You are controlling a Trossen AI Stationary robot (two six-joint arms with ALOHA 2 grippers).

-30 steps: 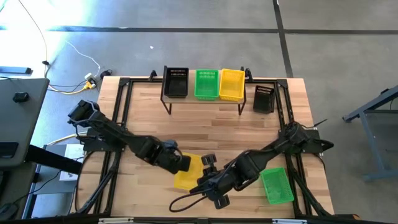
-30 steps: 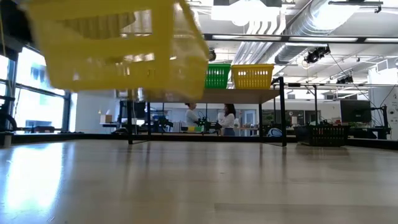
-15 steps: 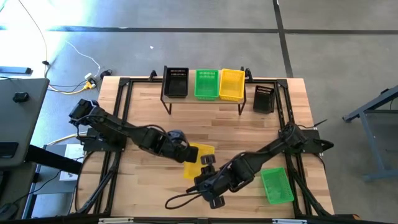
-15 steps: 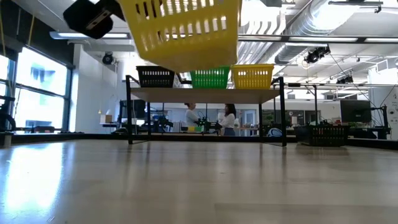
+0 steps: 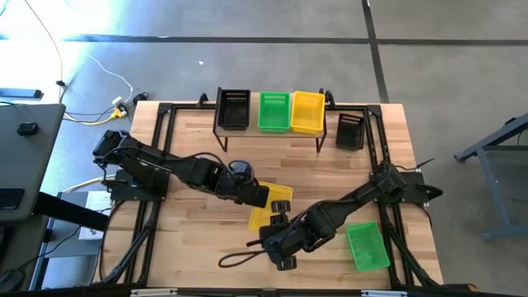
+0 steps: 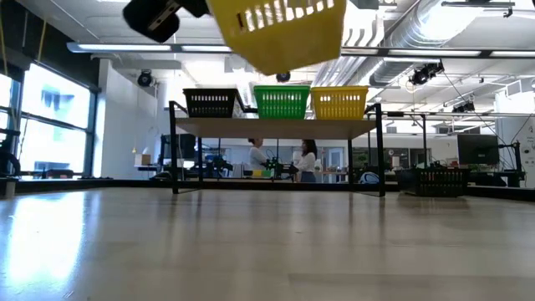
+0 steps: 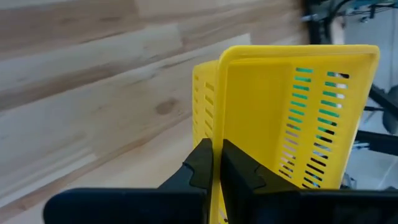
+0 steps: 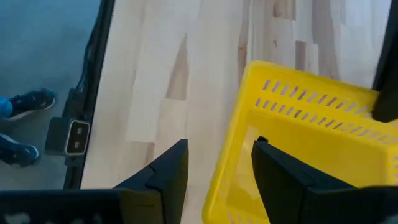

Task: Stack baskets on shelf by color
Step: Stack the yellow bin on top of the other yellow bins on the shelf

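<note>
Lifting clear of the counter point(image 5: 198, 247), a yellow basket point(image 5: 270, 208) is clenched by the left claw point(image 7: 216, 167) and carried shelfward point(image 5: 270, 132); right claw point(image 8: 221, 163) released, spread behind.

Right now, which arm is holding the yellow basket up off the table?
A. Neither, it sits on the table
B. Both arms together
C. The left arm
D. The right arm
C. The left gripper has its jaws pinched shut on a wall of the yellow basket, which hangs high above the tabletop in the low view, while the right gripper has open jaws beside it without clamping it.
</note>
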